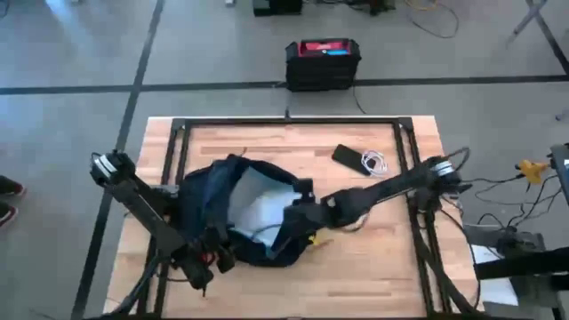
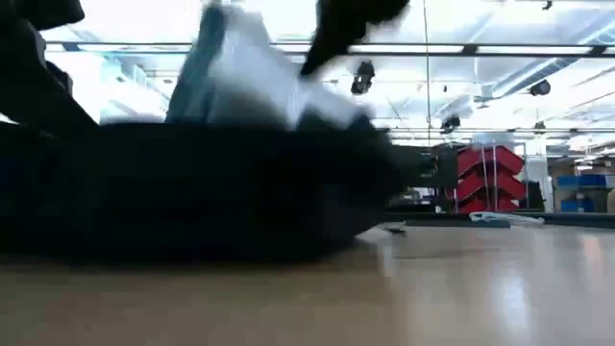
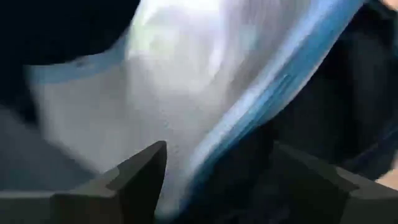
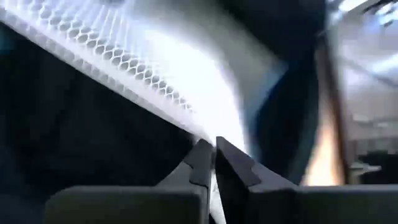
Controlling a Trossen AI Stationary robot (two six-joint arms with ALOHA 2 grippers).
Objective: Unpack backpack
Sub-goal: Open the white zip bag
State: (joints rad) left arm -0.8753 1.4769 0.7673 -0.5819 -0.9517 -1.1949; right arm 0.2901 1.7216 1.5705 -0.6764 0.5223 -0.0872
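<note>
lying open at the middle of the table (image 1: 356,267), the backpack (image 1: 209,200) shows its pale lining.
right tool (image 4: 214,163) pinches the lining's edge at the bag's right rim; left tool (image 3: 217,180), fingers spread, sits at the bag's front-left edge.

Even, diffuse light fills the high view; the wooden tabletop (image 1: 373,258) looks evenly lit, with only soft shadows under both arms. In the low view, bright ceiling lights (image 2: 500,48) wash out the upper part, and the backpack (image 2: 192,192) reads as a dark, blurred mass against them; the near tabletop is out of focus and carries a pale sheen. Both wrist views are heavily smeared by blur: the backpack's pale lining (image 3: 186,81) glares white, and its mesh edge (image 4: 93,37) is overexposed beside deep black fabric.
</note>
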